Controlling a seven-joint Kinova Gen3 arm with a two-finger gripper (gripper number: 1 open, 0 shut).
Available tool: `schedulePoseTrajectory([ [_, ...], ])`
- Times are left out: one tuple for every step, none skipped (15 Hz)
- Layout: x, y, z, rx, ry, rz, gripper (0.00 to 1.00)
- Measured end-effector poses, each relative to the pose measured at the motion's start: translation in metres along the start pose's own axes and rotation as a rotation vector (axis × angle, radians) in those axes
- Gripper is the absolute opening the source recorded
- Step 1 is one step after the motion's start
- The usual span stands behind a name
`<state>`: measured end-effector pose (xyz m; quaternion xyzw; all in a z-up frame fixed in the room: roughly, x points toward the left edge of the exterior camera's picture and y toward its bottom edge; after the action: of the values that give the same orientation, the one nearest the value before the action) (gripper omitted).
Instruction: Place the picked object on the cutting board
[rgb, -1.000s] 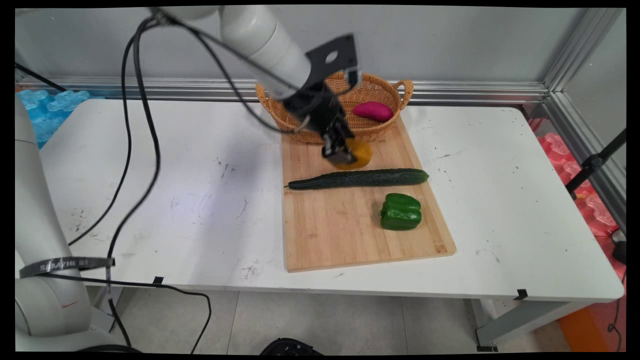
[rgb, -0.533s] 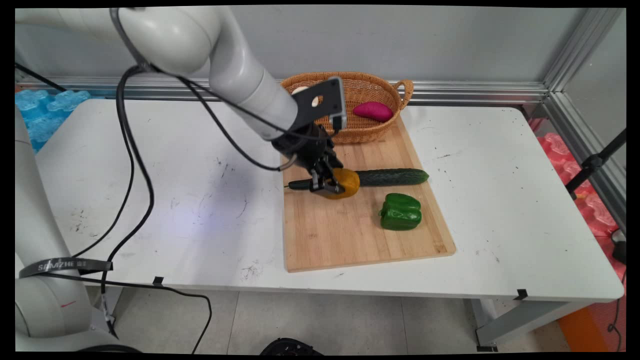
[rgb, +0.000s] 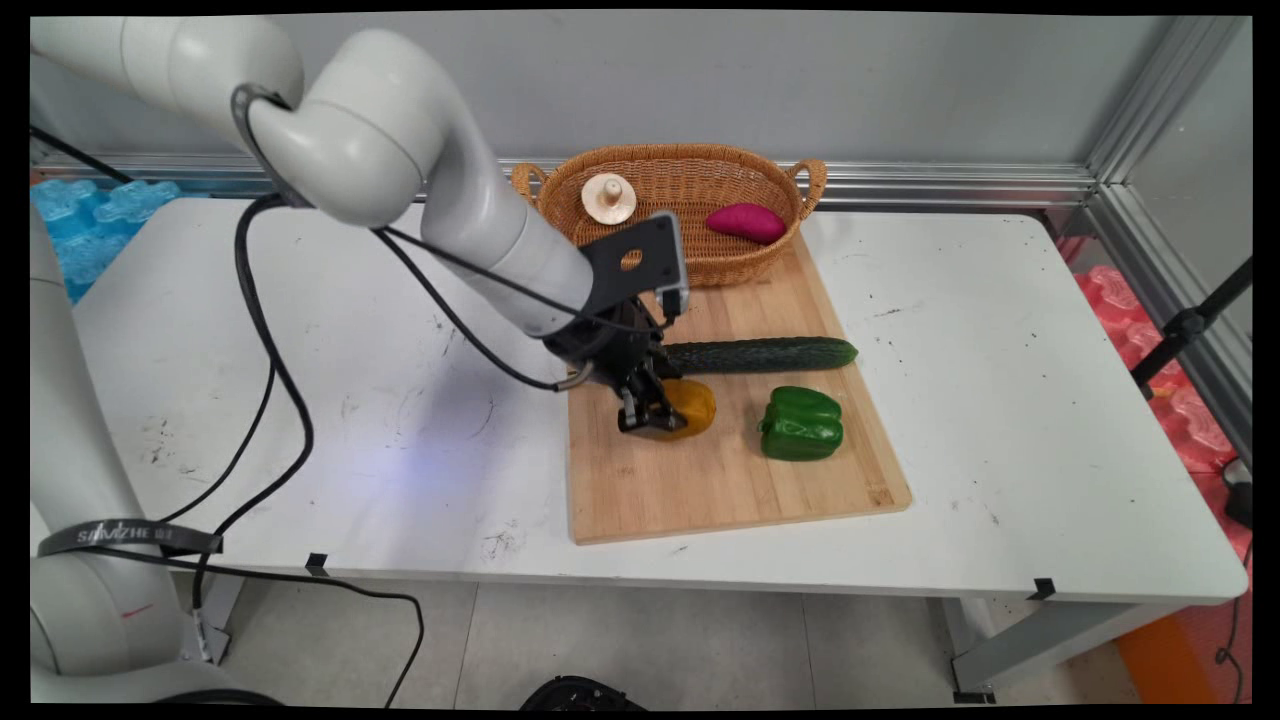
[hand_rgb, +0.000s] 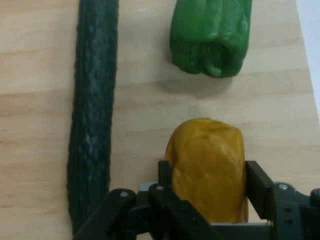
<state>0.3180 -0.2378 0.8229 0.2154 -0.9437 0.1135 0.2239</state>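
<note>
My gripper (rgb: 655, 418) (hand_rgb: 206, 182) is shut on a yellow-orange pepper (rgb: 685, 408) (hand_rgb: 207, 167), low over the wooden cutting board (rgb: 700, 480) (hand_rgb: 150, 110). A long dark cucumber (rgb: 760, 354) (hand_rgb: 92, 115) lies across the board just behind the held pepper. A green bell pepper (rgb: 801, 424) (hand_rgb: 210, 35) sits on the board to its right. In the hand view both fingers press the yellow pepper's sides.
A wicker basket (rgb: 690, 165) stands at the board's far end, holding a purple sweet potato (rgb: 746, 222) and a pale mushroom (rgb: 609, 198). Black cables (rgb: 270, 400) hang from the arm over the table's left side. The white table (rgb: 1000, 400) stretches to the right.
The gripper has carried the yellow pepper from beside the basket, over the cucumber, toward the near side and lower onto the board. The mushroom in the basket is uncovered.
</note>
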Motion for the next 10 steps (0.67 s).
schedulePoseTrajectory([
  [-0.001, 0.002, 0.002, -0.001, -0.001, -0.004, 0.00],
  [-0.003, 0.004, 0.005, -0.003, -0.003, -0.010, 0.00],
  [-0.005, 0.006, 0.007, -0.005, -0.004, -0.013, 0.00],
  [-0.006, 0.009, 0.009, -0.007, -0.006, -0.017, 0.00],
  [-0.008, 0.010, 0.012, -0.009, -0.007, -0.020, 0.00],
  [-0.009, 0.012, 0.014, -0.010, -0.009, -0.023, 0.00],
  [-0.010, 0.013, 0.016, -0.012, -0.010, -0.025, 0.00],
  [-0.011, 0.014, 0.018, -0.013, -0.011, -0.026, 1.00],
  [-0.012, 0.014, 0.019, -0.013, -0.012, -0.027, 1.00],
  [-0.013, 0.015, 0.021, -0.012, -0.014, -0.027, 1.00],
])
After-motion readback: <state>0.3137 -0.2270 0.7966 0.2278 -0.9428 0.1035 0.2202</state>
